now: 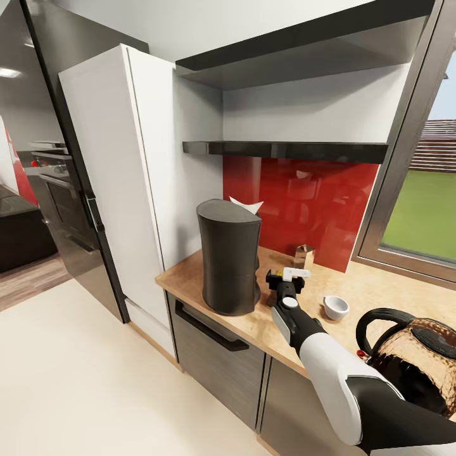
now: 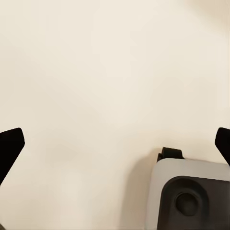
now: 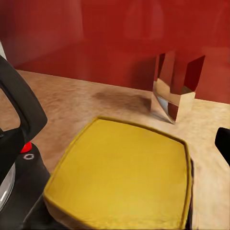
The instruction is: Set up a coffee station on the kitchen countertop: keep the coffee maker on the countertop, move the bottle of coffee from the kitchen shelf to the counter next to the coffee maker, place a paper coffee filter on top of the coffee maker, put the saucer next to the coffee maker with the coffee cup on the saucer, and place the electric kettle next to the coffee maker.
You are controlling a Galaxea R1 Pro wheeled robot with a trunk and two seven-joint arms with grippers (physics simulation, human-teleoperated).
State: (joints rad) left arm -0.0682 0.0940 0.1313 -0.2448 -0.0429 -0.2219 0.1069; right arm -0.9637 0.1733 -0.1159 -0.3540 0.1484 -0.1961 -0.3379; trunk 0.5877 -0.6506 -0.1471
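The tall dark grey coffee maker stands on the light-wood kitchen countertop, with the white paper coffee filter on its top. Just right of it, my right gripper is open at the bottle of coffee. Its tan-gold cap looms close in the right wrist view, beside one fingertip. The small white coffee cup sits on the counter further right. The brownish electric kettle stands nearest me. My left gripper hangs open over the cream floor. The saucer is out of view.
A small shiny metal box stands by the red backsplash. The black kitchen shelf runs above. A tall white cabinet flanks the counter's left end and a window its right. A black loop handle with a red spot edges the right wrist view.
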